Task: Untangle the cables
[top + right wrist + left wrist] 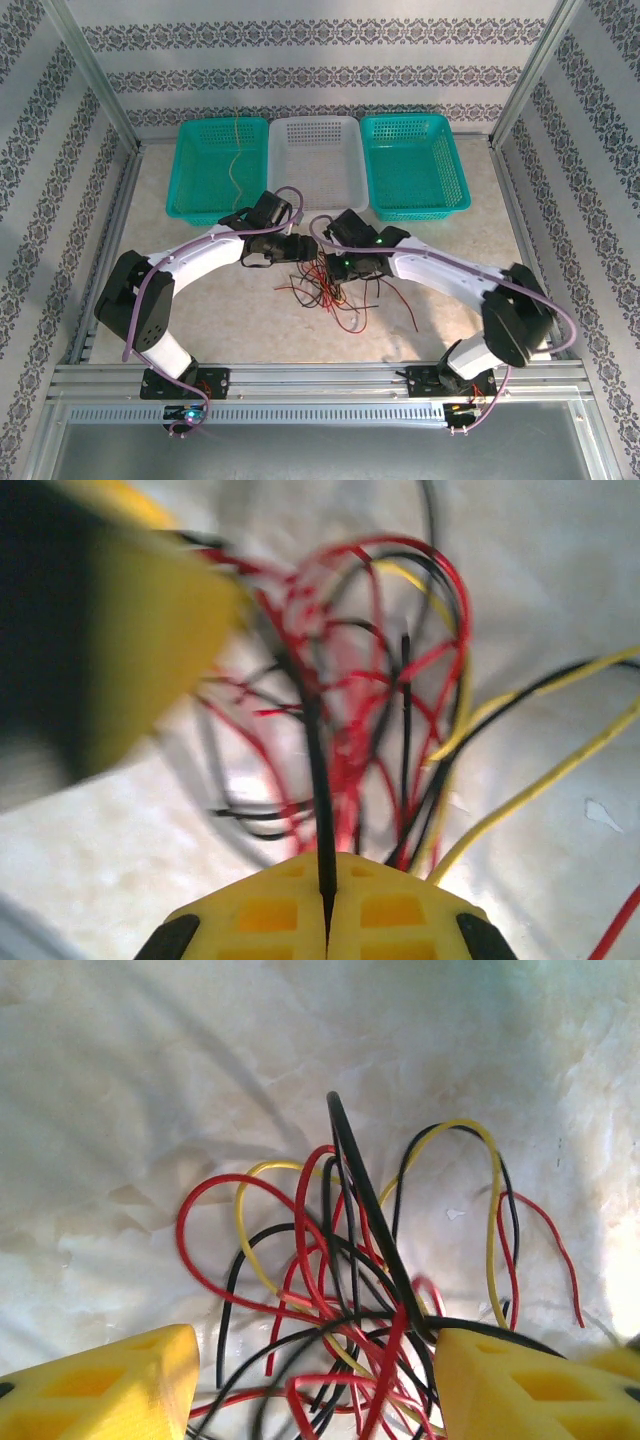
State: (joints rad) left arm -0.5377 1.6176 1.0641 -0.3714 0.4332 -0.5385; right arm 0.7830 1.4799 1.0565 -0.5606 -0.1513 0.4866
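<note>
Now the cables (pixel 330 292) lie in a messy heap of red, black and yellow near the middle of the table (pixel 200 300). Some loose ends stick out toward the near edge. Both arms reach in over the heap, one from each side. The right gripper (pixel 327 870) has its yellow fingers pressed tight together. They pinch one black cable (pixel 318 780), which runs straight from the fingertips into the tangle. The left gripper (pixel 315 1348) has its fingers spread wide apart, one on each side of the heap. Loops of red, black and yellow sit between them, and the fingers do not squeeze any of them. Three baskets stand in a row along the far edge of the table. They are the left green basket (pixel 190 205), the white basket (pixel 315 213) and the right green basket (pixel 415 212). One thin yellow cable (pixel 236 160) lies by itself inside the left green basket, well apart from the heap.
</note>
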